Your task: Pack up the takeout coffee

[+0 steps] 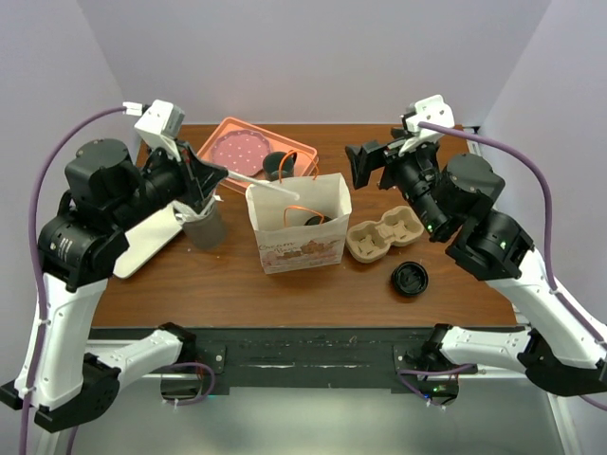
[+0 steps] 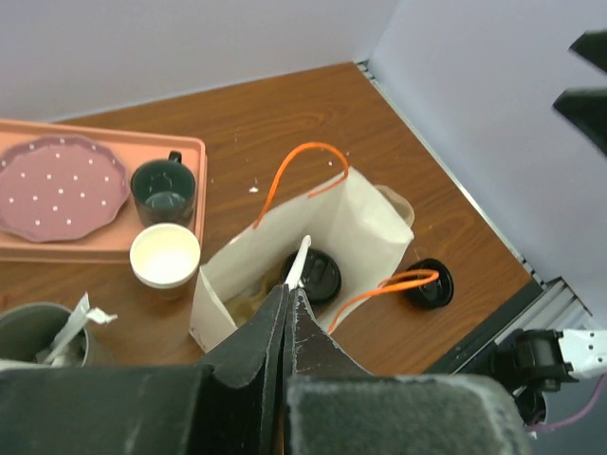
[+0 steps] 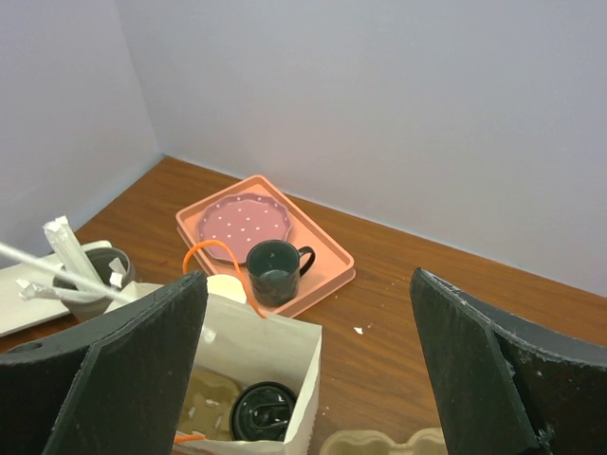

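The takeout coffee (image 2: 318,275) sits upright inside the paper bag (image 2: 365,227); the left gripper (image 2: 287,303) pinches a wrapped straw (image 2: 298,263), tip angled down over the opening — likely to drop alongside; the right gripper (image 1: 373,163) hangs wide open, empty.

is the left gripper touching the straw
Touching. The left wrist view shows the left gripper shut on the straw, which pokes out from its fingertips.
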`<state>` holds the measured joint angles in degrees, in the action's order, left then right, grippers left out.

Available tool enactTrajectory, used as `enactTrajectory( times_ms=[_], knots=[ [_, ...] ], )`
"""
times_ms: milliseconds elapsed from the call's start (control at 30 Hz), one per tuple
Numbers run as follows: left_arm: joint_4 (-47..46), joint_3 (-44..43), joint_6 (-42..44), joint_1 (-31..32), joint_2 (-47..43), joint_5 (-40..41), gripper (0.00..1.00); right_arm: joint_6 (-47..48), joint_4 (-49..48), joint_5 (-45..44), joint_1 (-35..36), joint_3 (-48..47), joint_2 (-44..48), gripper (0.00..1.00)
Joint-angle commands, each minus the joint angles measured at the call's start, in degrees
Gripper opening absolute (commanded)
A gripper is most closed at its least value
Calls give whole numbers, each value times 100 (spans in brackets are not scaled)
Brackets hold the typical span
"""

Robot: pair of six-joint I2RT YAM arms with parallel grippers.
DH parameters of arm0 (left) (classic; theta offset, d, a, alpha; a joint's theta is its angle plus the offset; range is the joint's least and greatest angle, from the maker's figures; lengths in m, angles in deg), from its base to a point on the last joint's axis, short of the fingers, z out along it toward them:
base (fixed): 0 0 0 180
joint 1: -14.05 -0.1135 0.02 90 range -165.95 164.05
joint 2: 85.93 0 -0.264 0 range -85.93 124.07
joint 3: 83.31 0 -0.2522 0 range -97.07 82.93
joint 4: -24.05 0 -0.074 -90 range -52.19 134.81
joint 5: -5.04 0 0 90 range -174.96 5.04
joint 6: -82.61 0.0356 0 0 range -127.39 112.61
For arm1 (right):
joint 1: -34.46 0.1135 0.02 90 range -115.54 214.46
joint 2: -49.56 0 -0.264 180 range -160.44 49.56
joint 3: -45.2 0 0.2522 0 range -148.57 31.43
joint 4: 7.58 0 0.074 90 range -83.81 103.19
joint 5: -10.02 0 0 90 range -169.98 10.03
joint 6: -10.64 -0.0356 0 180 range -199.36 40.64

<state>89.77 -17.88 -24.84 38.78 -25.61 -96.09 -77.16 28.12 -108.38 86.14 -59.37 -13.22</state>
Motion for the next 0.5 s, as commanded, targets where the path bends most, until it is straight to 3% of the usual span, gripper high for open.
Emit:
enactTrajectory(
  times_ms=[0, 333, 467],
  knots=[
    [-125, 500, 22, -39, -345, 164, 0, -184, -49, -174, -9, -131, 108, 92],
    [-845, 1731, 5, -39, -117, 41, 1, -668, 653, -174, -9, -324, -76, 92],
    [-986, 1811, 22, -39, 68, 112, 12, -861, 1128, 131, -9, -368, -233, 94]
  ],
)
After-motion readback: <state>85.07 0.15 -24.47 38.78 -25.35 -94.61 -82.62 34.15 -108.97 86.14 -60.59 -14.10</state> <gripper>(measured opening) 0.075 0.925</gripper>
